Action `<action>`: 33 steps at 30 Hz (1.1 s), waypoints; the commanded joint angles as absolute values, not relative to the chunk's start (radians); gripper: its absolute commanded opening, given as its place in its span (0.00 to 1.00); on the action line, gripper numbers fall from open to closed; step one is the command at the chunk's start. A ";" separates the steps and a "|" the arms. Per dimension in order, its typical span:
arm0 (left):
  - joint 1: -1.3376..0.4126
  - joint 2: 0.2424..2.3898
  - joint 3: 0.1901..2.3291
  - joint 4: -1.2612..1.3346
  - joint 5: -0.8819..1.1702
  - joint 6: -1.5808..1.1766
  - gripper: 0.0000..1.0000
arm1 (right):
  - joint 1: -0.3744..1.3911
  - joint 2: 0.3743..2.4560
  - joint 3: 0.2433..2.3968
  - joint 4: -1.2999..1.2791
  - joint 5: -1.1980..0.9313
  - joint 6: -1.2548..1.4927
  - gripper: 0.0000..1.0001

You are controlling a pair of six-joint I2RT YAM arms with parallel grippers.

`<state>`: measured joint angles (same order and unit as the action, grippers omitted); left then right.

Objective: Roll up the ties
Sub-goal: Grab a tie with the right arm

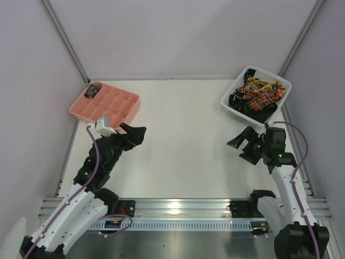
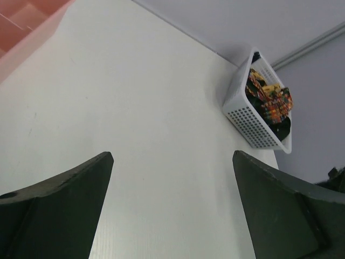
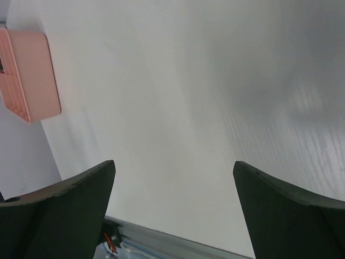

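Ties [image 1: 257, 93] lie heaped together in the white lattice basket [image 1: 232, 110], a tangle of red, orange, yellow and black patterns over darker cloth. None of them hangs over the basket's rim as far as the overhead view shows, and none lies on the table [image 1: 183, 140]. The basket itself sits at the table's far right corner, turned at an angle to the edges.

Just in front of the basket, on its near side, hovers the right gripper [image 1: 241, 144], its two fingers spread wide with only bare tabletop between them and nothing held. Well to the left of the basket, across the table, the left gripper [image 1: 136, 133] also has its fingers wide apart and empty; its wrist camera looks toward the basket with the ties inside.

Farthest from the basket, at the far left corner, stands a pink compartment tray [image 1: 132, 108], with a small dark item [image 1: 94, 90] in one back compartment.
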<state>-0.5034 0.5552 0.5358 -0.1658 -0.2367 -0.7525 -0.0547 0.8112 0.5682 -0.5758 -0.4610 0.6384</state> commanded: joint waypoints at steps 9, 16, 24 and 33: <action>-0.423 0.901 0.921 -0.473 0.235 -0.543 1.00 | -0.110 1.216 1.141 -0.692 -0.287 0.549 0.92; -0.420 0.877 0.922 -0.393 0.287 -0.427 1.00 | -0.270 1.508 1.316 -0.483 -0.429 0.676 0.88; -0.425 0.876 0.971 -0.426 0.301 -0.273 1.00 | -0.333 1.710 1.394 -0.353 -0.397 0.759 0.77; -0.429 0.925 1.029 -0.460 0.238 -0.181 1.00 | -0.336 1.778 1.411 -0.333 -0.364 0.698 0.74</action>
<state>-0.4297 0.9104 0.9707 -0.4461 0.2634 -0.2531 -0.3340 1.7580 1.3670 -0.3668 -0.3801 0.7242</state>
